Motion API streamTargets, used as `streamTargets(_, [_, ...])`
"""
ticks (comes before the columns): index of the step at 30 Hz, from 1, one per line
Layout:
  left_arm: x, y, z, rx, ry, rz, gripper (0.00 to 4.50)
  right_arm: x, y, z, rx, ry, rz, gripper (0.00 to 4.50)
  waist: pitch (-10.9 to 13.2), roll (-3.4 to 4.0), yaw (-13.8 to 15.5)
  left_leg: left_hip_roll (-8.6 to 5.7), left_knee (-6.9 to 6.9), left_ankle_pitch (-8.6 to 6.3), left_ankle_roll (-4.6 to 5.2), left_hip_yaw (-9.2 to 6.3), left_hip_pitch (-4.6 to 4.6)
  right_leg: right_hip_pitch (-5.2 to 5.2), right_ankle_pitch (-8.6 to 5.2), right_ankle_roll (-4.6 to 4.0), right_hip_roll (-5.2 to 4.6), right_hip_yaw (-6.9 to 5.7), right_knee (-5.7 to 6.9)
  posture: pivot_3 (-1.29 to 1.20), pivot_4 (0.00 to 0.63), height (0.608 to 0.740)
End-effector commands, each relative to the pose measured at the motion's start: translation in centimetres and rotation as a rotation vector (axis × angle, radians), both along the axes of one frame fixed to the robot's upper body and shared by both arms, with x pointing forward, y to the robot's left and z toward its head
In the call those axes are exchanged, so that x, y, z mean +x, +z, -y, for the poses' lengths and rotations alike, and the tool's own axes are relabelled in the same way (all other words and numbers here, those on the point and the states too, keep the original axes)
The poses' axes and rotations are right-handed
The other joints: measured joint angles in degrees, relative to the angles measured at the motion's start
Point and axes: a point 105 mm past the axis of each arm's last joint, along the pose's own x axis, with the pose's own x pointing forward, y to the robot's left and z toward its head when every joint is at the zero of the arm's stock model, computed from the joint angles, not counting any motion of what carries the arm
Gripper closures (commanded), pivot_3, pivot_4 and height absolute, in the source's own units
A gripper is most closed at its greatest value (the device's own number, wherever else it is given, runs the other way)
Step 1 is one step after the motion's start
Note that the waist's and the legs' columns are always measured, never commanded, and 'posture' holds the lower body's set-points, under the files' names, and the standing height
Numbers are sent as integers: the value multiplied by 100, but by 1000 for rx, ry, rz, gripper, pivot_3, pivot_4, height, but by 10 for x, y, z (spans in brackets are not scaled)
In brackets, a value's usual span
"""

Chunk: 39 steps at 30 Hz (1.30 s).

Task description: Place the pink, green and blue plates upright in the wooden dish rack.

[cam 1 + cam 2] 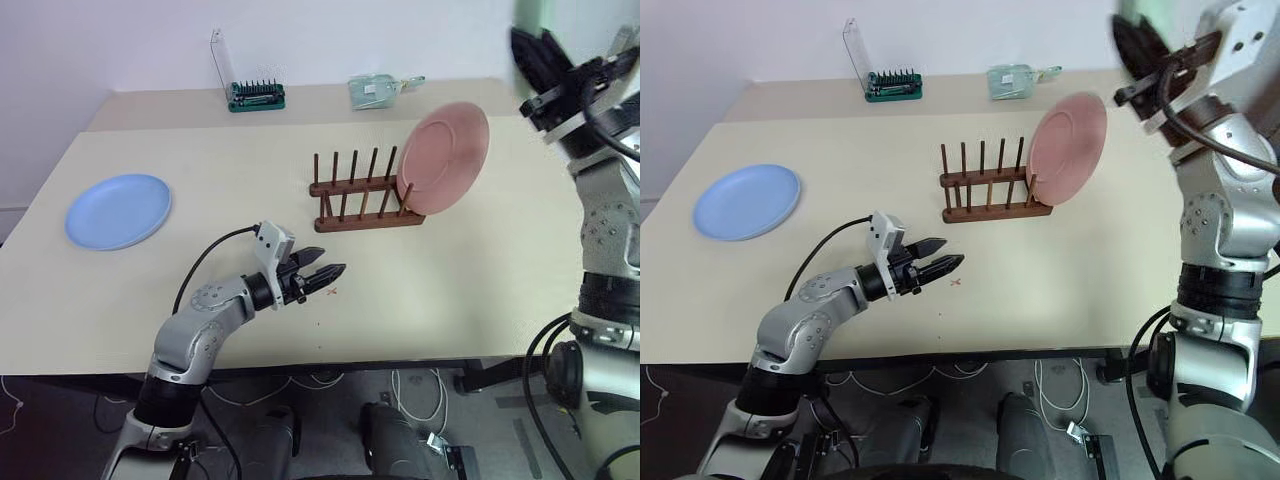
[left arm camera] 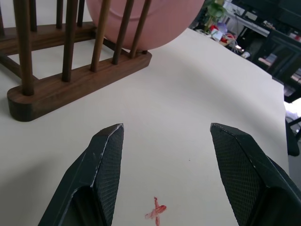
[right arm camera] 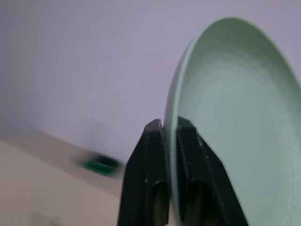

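A cream bench point(image 1: 480, 300) stands against a plain pale wall point(image 1: 120, 40). A second, slightly darker bench top point(image 1: 320, 100) adjoins its far edge. Below the near edge, white and black cables point(image 1: 420, 390) lie on a dark grey floor point(image 1: 500, 440). Light is even and soft.

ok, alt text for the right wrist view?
The right gripper is pinched shut on the rim of the green plate, held up on edge against a pale wall, with the table low behind.
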Motion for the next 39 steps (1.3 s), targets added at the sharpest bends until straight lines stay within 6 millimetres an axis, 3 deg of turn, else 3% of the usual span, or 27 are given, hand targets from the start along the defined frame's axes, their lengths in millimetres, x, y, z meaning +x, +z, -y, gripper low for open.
streamTargets(1, [0,10,2,-18,-8,36,1488,-20,2,-26,83,246,-109,4429,0,0,-9,0,1,0,0,2,0,0,0,0,-1,0,0,0,150,740])
streamTargets(4, [1,10,3,-20,-13,36,1488,-9,-5,-46,180,327,-234,4429,-1,2,-37,1,0,0,0,4,4,-1,0,-1,1,0,2,0,150,740])
streamTargets(8, [1,11,4,-19,-15,38,1488,14,-15,-54,211,279,-329,4429,-1,4,-23,1,-1,0,0,8,1,-9,0,0,1,1,6,0,150,740])
streamTargets(13, [1,11,3,-22,-10,37,1488,38,-23,-54,297,261,-462,4429,-1,4,-15,-1,0,0,-1,7,-1,-10,1,0,0,1,5,0,150,740])
streamTargets(18, [1,11,2,-23,-5,37,1488,48,-29,-54,323,246,-520,4429,-1,4,-25,-1,-2,0,0,8,-1,-11,1,0,0,1,5,0,150,740])
streamTargets(23, [1,11,0,-22,3,38,1488,72,-43,-44,407,192,-648,4429,-1,4,-41,0,-4,0,0,8,0,-13,1,0,2,1,8,0,150,740])
streamTargets(30, [0,12,0,-18,-3,40,1488,86,-47,-39,480,174,-735,4429,-1,5,-44,0,-4,0,0,10,-1,-15,1,0,2,1,8,0,150,740])
streamTargets(33, [-1,11,2,-13,-12,41,1488,90,-49,-40,484,158,-748,3473,0,5,-46,0,-4,0,0,9,-1,-16,1,0,2,1,9,0,150,740])
streamTargets(39, [-2,11,2,-13,-13,39,1488,87,-45,-43,466,150,-721,489,0,5,-44,0,-4,0,0,10,-2,-16,1,0,2,1,9,0,150,740])
